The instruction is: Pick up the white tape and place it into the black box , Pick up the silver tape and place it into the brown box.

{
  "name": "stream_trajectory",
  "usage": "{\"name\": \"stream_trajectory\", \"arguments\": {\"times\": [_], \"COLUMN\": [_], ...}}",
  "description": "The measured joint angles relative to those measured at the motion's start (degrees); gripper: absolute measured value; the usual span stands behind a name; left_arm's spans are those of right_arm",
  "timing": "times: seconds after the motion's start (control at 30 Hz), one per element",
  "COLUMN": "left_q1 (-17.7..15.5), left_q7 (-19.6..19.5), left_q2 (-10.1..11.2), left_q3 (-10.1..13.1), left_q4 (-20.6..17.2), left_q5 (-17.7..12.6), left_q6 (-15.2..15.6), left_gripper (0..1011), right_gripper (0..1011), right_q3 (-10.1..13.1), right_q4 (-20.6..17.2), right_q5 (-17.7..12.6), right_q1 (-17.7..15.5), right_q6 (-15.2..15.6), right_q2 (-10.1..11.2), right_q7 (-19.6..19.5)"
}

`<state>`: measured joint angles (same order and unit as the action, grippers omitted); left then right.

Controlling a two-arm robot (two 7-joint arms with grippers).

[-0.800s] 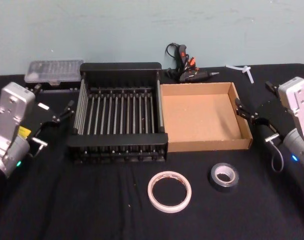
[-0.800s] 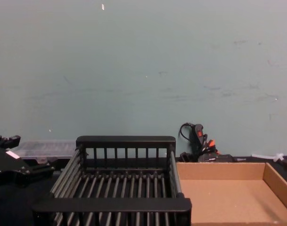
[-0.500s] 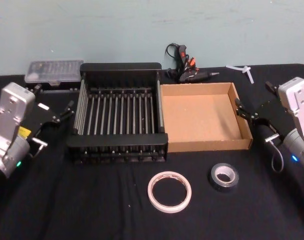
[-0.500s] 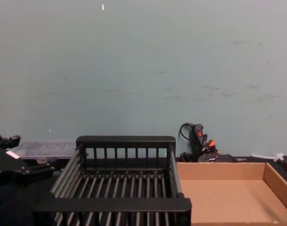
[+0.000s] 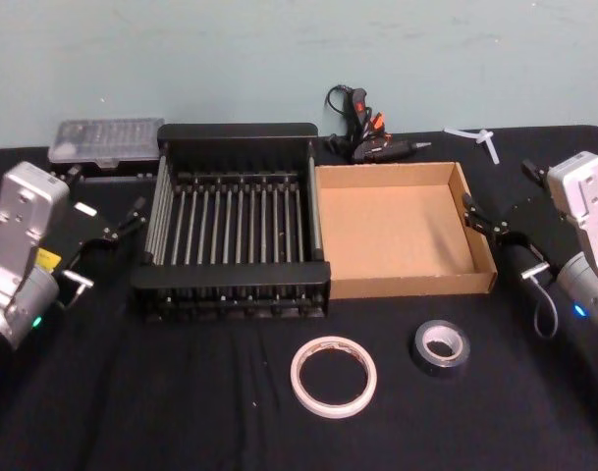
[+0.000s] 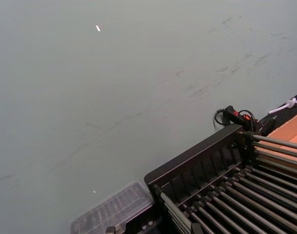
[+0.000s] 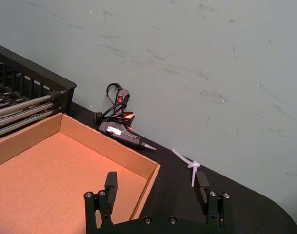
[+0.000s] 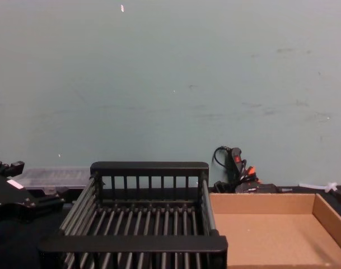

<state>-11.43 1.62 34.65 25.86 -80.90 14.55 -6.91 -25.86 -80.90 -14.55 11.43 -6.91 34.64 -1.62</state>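
Head view shows the black-clothed worktop carrying the black box at centre, with the brown box touching its right side; both are empty. In front of the two boxes, nearer the robot, the white tape lies flat on the cloth, and the silver tape lies flat just to its right, apart from it and near the front wall of the brown box. The left gripper hovers left of the black box, its fingers spread. The right gripper hovers at the right wall of the brown box, fingers spread and holding nothing. Behind the boxes sit a clear plastic case, a glue gun and a white cable tie.
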Motion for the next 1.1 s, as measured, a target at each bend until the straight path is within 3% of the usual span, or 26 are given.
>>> {"name": "stream_trajectory", "arguments": {"times": [1.1], "left_q1": [0.00], "left_q7": [0.00], "left_q2": [0.00], "left_q3": [0.00], "left_q4": [0.00], "left_q5": [0.00], "left_q6": [0.00], "left_gripper": [1001], "right_gripper": [1002], "right_q3": [0.00], "right_q4": [0.00], "right_q5": [0.00], "right_q1": [0.00], "right_q6": [0.00], "right_q2": [0.00], "right_q7": [0.00]}}
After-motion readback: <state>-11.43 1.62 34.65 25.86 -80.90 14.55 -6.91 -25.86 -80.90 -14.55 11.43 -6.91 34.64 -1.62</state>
